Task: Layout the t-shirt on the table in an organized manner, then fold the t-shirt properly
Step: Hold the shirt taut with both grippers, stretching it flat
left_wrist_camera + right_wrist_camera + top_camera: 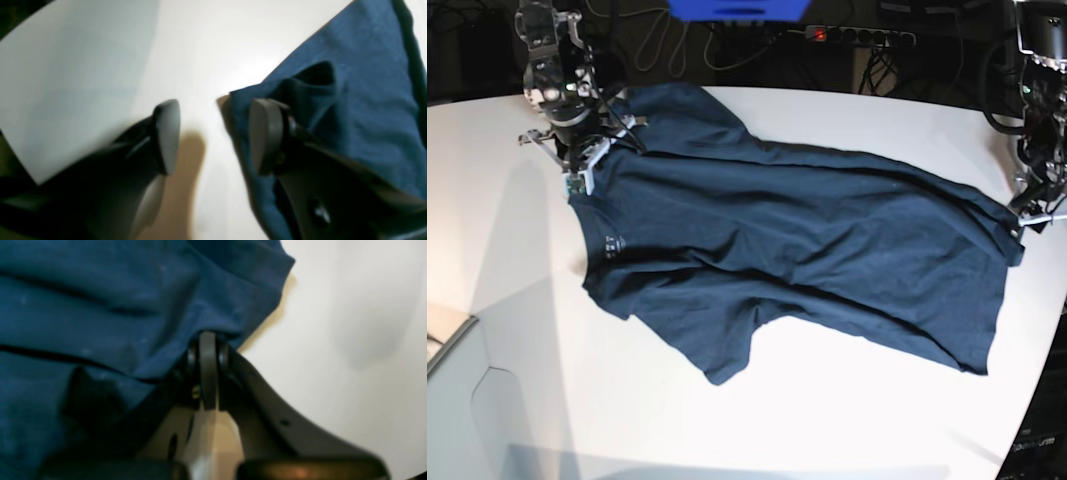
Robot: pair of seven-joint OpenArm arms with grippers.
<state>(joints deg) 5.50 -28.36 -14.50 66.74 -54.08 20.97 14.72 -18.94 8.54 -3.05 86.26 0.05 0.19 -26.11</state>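
White tabletop (847,400) fills most of the base view, with dark cables and a power strip (857,36) along its far edge at 12 o'clock.

At 3 o'clock the left gripper (213,136) has its jaws standing apart with bare tabletop between them and nothing held; one pad rests against the hem corner of the t-shirt (797,250), the other is clear of the cloth. At 10 o'clock the right gripper (208,340) has its jaws pressed together, pinching a fold of the navy fabric at the neck end.

Between the two grippers, the t-shirt lies spread on the tabletop, its long axis running from 10 o'clock to 4 o'clock. The collar, with its pale inner label (612,241), points toward 9 o'clock and the hem toward 3 o'clock. One sleeve reaches toward 11 o'clock beside the right gripper, the other toward 6 o'clock. Creases run lengthwise along the body.

Bare white tabletop shows in the left wrist view at 9 o'clock of the jaws.
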